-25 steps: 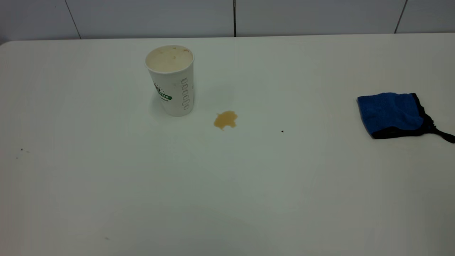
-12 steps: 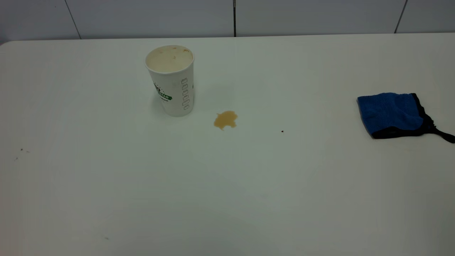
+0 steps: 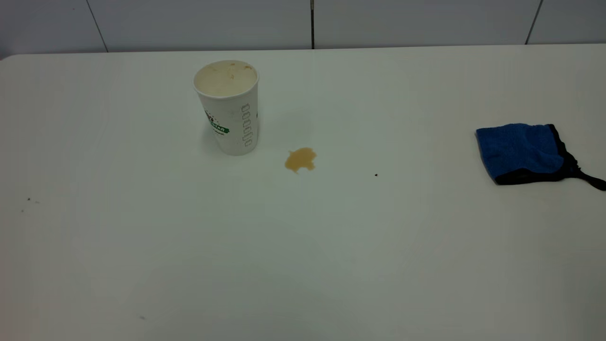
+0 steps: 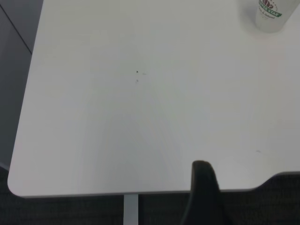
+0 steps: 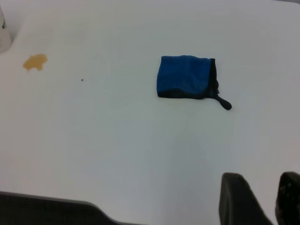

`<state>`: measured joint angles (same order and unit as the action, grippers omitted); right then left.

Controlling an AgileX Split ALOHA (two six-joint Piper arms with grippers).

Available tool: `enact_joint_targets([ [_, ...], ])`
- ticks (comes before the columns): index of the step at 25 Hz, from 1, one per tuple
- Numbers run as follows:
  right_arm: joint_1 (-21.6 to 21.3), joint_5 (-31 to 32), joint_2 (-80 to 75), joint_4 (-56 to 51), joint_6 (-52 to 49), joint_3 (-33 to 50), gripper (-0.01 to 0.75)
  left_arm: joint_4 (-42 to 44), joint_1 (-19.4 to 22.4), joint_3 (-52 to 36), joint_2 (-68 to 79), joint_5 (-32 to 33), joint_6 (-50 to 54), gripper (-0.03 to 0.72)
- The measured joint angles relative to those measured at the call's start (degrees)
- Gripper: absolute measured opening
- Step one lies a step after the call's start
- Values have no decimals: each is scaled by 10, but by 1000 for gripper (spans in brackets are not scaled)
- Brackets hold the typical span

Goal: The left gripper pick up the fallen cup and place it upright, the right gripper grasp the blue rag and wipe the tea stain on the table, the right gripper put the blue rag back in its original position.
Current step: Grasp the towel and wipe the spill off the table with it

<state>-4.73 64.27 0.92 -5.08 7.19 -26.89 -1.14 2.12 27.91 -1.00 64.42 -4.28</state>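
From outside the rig, you had the cup (image 3: 227, 107) standing upright on the white worktop (image 3: 303, 246), mouth up, with green print on its side. The tea stain (image 3: 300, 159) lay just beside the cup's base, toward the blue rag (image 3: 523, 152), and the rag itself sat folded well apart from the stain, well in from the worktop's edges, its black strap trailing outward. A small dark speck (image 3: 376, 174) lay between stain and rag. Neither arm showed in this view.

On your left wrist camera, the left hand (image 4: 202, 192) hung over the worktop's near edge, far from the cup (image 4: 271, 15); only one dark finger showed, so you could not tell its state.

On your right wrist camera, the right hand (image 5: 261, 197) hovered well short of the rag (image 5: 188, 78), its two fingers (image 5: 236, 198) spread apart and grasping nothing. The stain (image 5: 35, 62) lay well to the left of the rag, untouched.
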Motion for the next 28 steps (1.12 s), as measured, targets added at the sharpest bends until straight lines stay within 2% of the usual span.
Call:
enact_joint_targets([
  [7, 0, 0, 0, -18, -2, 0, 238, 0, 0, 0, 0, 0, 0, 535],
  [14, 0, -14, -10, -21, -56, -5, 238, 0, 0, 0, 0, 0, 0, 535],
  [17, 0, -50, -76, -18, -39, -33, 238, 0, 0, 0, 0, 0, 0, 535],
  [21, 0, -135, -207, -22, 3, -78, 246, 0, 0, 0, 0, 0, 0, 535],
  [25, 0, -210, -359, -23, 17, -106, 328, 0, 0, 0, 0, 0, 1, 535],
  [28, 0, -255, -484, -11, 18, -129, 505, 0, 0, 0, 0, 0, 1, 535],
])
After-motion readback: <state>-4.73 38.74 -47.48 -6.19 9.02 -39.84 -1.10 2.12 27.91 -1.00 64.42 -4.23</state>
